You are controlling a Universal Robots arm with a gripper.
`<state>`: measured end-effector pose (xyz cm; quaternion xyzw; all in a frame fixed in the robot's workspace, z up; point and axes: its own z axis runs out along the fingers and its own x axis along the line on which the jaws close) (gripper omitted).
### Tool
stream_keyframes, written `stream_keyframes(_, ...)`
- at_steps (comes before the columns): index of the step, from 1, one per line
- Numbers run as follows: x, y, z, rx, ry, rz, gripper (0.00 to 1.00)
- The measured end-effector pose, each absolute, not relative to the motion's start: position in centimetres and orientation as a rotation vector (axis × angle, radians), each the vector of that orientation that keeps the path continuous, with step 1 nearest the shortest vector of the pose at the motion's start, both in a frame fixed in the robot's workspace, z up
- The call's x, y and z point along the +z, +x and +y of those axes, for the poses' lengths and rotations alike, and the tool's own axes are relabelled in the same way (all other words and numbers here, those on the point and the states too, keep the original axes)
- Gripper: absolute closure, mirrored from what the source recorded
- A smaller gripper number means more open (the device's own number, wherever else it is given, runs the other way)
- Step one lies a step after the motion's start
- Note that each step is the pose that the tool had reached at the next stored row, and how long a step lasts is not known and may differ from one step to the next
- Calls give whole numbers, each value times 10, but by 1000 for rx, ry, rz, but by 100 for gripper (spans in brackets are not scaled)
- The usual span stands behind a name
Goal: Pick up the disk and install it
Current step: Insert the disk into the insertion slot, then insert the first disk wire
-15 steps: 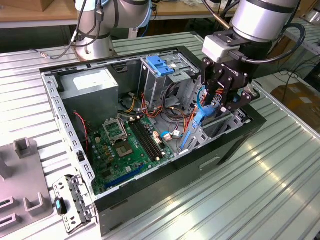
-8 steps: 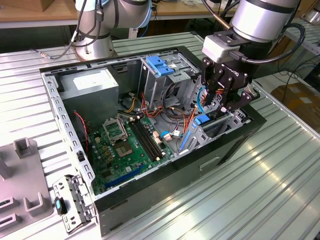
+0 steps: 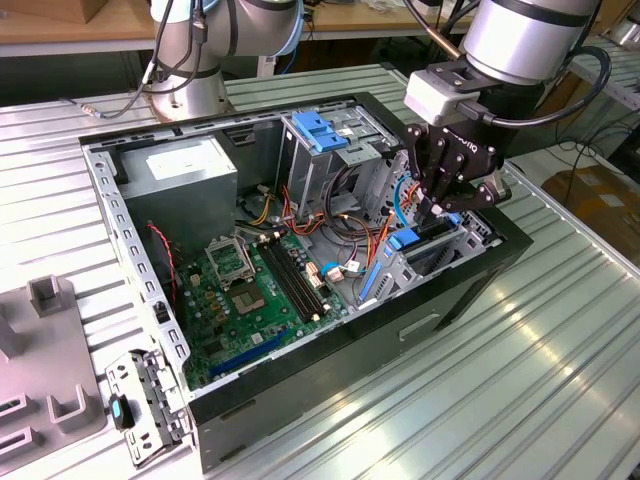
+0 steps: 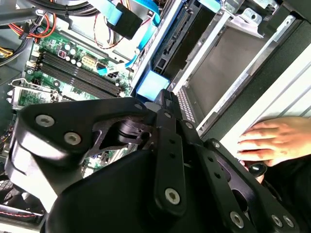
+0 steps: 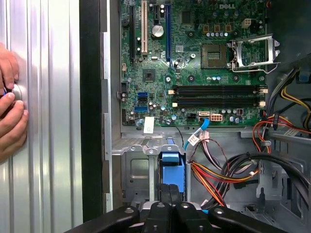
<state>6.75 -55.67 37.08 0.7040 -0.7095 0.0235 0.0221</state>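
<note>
Gripper (image 3: 437, 208) at exterior view's right, mid-height, over drive bay (image 3: 478, 235). Fingers pinched together, nothing between them. Disk (image 5: 173, 169) sits edge-up in bay, straight ahead of fingertips; blue rail touching or just shy, can't tell. Long axis runs from tips toward motherboard (image 5: 194, 63).

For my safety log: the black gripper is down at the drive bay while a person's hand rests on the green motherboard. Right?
Not quite. The first wrist view shows the person's hand on the ribbed silver metal table, outside the black computer case, not on the green motherboard. The black gripper is down at the grey metal drive bay.
</note>
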Motion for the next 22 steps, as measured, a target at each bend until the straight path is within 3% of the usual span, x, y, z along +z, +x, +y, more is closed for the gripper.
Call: stream_keyframes(22,371,73,-557,74,2205,-2174,89)
